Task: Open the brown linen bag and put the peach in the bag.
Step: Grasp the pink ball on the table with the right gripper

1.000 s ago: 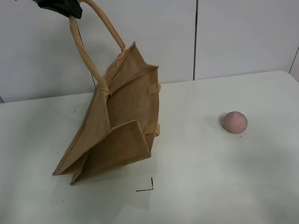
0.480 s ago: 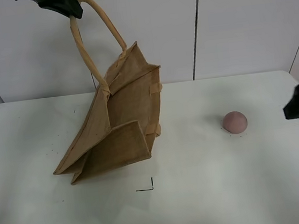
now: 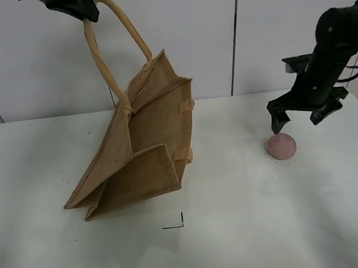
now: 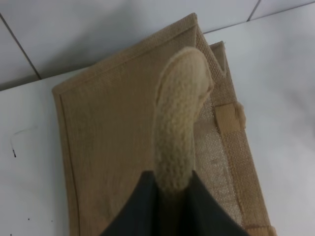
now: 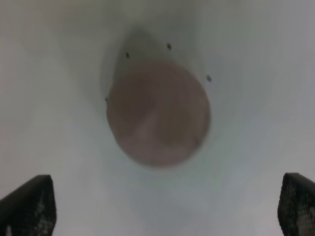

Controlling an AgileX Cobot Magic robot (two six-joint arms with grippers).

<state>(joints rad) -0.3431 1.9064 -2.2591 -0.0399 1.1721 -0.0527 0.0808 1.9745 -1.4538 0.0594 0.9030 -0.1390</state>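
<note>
Nearest us on the white table [image 3: 256, 241] is only a small black corner mark [image 3: 176, 222], so we start with what matters. The peach [image 3: 281, 146] sits on the table at the right side, well apart from the brown linen bag [image 3: 143, 157]. The right gripper [image 3: 297, 119] hangs just above it, fingers spread wide and holding nothing. In the high view one fingertip [image 3: 274, 120] points down almost onto the fruit's top. From the right wrist, the peach [image 5: 158, 113] lies straight ahead of the right gripper [image 5: 162, 206], about midway between the two dark fingertips [image 5: 27, 206]. The gap between them is clearly broader than the fruit. The peach is round, so we see no long axis to line up with. We judge that a straight descent and a closing of the fingers is all the pick asks. This arm is plainly the nearer one, and the other is occupied. Further back and to the left, the bag rests its base on the table and leans, drawn up by one rolled handle [image 3: 103, 65]. At the top, against the wall [image 3: 186, 29], the left gripper [image 3: 77, 4] is clamped on that handle. The left wrist view shows the handle [image 4: 178, 113] pinched between the dark jaws above the brown linen bag [image 4: 113, 147]. How far the mouth gapes we cannot tell.
</note>
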